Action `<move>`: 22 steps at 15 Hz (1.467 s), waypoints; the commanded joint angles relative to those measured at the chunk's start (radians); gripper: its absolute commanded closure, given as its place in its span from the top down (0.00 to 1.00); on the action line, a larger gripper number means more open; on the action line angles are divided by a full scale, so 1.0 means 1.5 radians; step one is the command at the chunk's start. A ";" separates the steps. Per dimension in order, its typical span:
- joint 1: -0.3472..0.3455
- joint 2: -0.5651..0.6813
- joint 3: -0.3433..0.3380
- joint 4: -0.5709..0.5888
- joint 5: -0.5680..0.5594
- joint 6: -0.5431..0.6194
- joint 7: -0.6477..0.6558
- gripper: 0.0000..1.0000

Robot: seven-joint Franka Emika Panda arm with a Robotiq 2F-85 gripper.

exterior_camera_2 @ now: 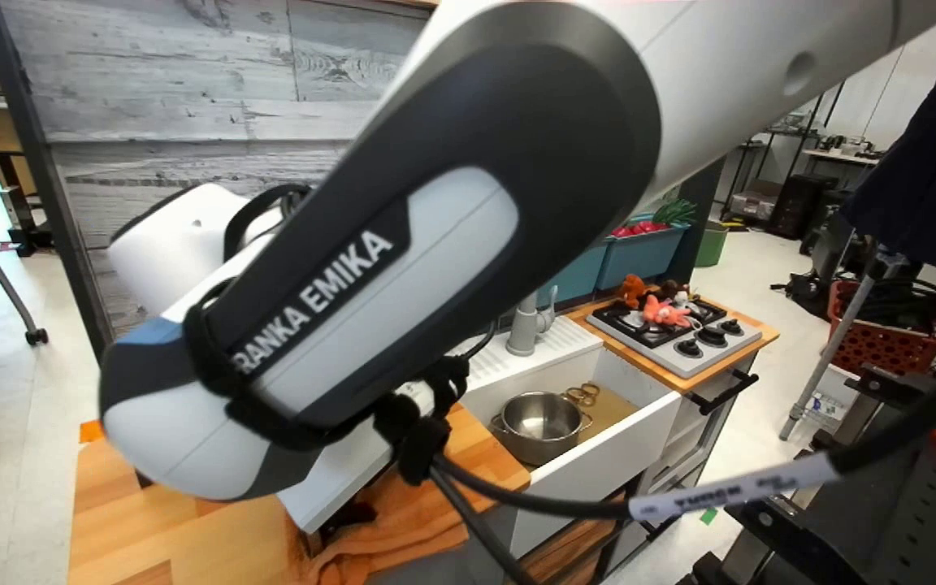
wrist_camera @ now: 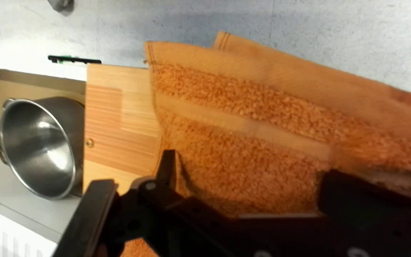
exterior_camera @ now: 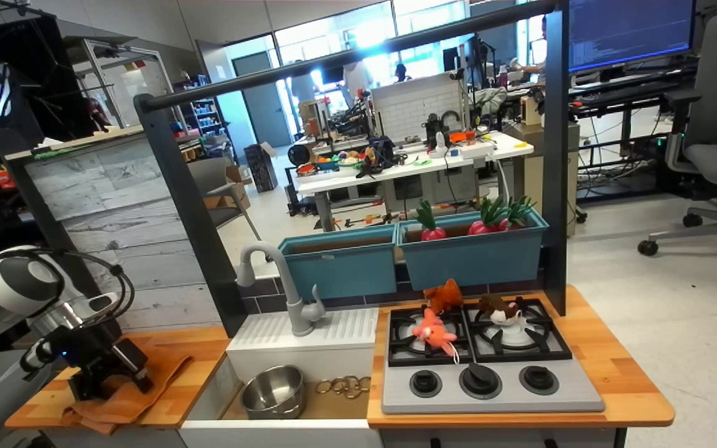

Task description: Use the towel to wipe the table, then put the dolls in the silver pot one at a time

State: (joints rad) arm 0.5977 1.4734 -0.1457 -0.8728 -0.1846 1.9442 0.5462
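The orange towel (exterior_camera: 168,367) lies on the wooden counter left of the sink in an exterior view, hanging over the front edge. It also shows in the wrist view (wrist_camera: 241,89) and partly in an exterior view (exterior_camera_2: 415,520). My gripper (exterior_camera: 111,386) is low over the towel, pointing down; its fingers stand wide apart in the wrist view (wrist_camera: 249,166), with towel beneath and between them. Whether the fingertips touch it is unclear. The silver pot (exterior_camera: 274,392) stands in the sink, empty. A pink doll (exterior_camera: 435,334), an orange-brown doll (exterior_camera: 444,295) and a brown-and-white doll (exterior_camera: 503,311) lie on the stove.
The white sink (exterior_camera: 277,430) lies between the counter and the stove (exterior_camera: 492,404). A grey faucet (exterior_camera: 299,314) rises behind it. Metal rings (exterior_camera: 346,387) lie beside the pot. Teal planters (exterior_camera: 340,264) and a dark post (exterior_camera: 187,218) stand at the back.
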 commanded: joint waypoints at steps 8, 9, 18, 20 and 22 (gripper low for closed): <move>-0.102 0.043 0.016 0.001 0.079 0.082 0.031 1.00; -0.096 0.042 0.025 -0.003 0.084 0.112 0.026 1.00; 0.012 0.008 0.096 -0.072 0.073 0.385 0.021 1.00; 0.029 0.021 0.076 -0.043 0.059 0.357 0.026 1.00; 0.038 -0.005 0.060 -0.066 0.048 0.348 0.035 1.00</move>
State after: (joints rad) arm 0.6385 1.4775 -0.0276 -0.9400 -0.0895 2.4635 0.5917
